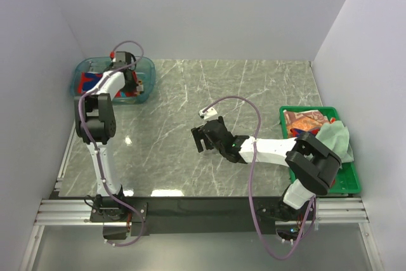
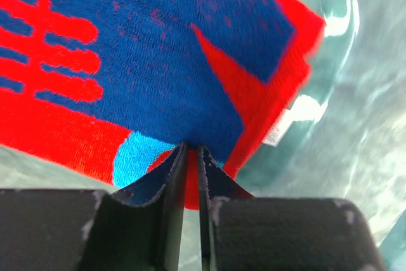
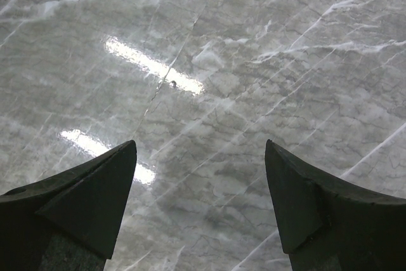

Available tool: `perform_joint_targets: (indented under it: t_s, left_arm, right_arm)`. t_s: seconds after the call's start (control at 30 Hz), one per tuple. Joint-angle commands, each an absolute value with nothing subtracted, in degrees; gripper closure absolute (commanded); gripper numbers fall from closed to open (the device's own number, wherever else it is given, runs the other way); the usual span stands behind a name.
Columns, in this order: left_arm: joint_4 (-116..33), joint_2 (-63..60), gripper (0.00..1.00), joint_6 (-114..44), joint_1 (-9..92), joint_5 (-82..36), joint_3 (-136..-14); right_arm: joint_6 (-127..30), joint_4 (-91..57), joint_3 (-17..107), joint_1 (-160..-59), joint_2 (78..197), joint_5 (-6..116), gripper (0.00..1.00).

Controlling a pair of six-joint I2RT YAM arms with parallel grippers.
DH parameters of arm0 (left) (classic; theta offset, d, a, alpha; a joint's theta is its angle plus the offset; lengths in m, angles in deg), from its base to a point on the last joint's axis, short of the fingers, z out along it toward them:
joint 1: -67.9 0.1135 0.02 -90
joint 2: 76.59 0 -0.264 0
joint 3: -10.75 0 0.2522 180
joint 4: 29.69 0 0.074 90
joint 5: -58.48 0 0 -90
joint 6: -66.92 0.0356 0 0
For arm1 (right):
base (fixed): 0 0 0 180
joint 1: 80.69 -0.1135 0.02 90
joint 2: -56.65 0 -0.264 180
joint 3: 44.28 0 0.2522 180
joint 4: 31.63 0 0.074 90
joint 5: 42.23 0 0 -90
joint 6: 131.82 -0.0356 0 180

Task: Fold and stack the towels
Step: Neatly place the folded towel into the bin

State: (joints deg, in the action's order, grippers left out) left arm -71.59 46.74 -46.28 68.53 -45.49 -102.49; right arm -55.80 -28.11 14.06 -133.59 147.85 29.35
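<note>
My left gripper (image 1: 131,84) reaches into the clear teal tub (image 1: 144,66) at the back left and is shut on the edge of the red towel with blue patterns (image 2: 158,61), which also shows in the top view (image 1: 89,82). In the left wrist view the jaws pinch a fold of this cloth (image 2: 190,157). My right gripper (image 1: 202,139) is open and empty over bare marble at the table's middle; its fingertips (image 3: 120,169) stand wide apart. An orange-brown towel (image 1: 304,120) and a pale green towel (image 1: 336,138) lie in the green crate (image 1: 346,185) at the right.
The grey marble table (image 1: 222,93) lies between the tub and the crate. White walls close the back and both sides. A white tag (image 2: 277,132) hangs at the red towel's edge. Purple cables loop over both arms.
</note>
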Motion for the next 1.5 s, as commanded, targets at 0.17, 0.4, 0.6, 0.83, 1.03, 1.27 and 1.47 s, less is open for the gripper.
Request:
perform_joint_targets:
  t_s: [0.17,0.4,0.6,0.83,1.03,1.27,1.47]
  left_arm:
    - [-75.0,46.5,0.83,-48.5,65.1,-49.9,-100.7]
    - [-77.3,41.2,0.76,-48.1,64.5,-48.8,-105.8]
    - [-74.0,37.9,0.7,-48.4,64.3,-47.4,-108.9]
    - [-71.1,44.9,0.75,-48.9,64.8,-50.5,-115.6]
    - [-68.6,52.2,0.93,-48.7,64.9,-48.4,-118.7]
    - [-66.6,57.0,0.95,-48.9,64.7,-44.2,-117.7]
    - [-66.1,51.8,0.87,-48.9,64.3,-41.3,-116.5]
  right_arm:
    - [-55.1,-29.8,14.3,-134.1,146.4,28.5,0.12]
    - [-55.1,-29.6,14.6,-134.0,146.6,28.7,0.12]
    - [-55.0,-29.9,14.2,-134.0,146.3,28.7,0.12]
    - [-55.0,-30.2,14.0,-133.9,145.9,28.6,0.12]
    - [-55.0,-30.0,14.2,-134.0,146.2,28.7,0.12]
    - [-54.9,-29.8,14.4,-134.0,146.5,28.7,0.13]
    - [-54.9,-29.6,14.3,-134.0,145.7,28.3,0.12]
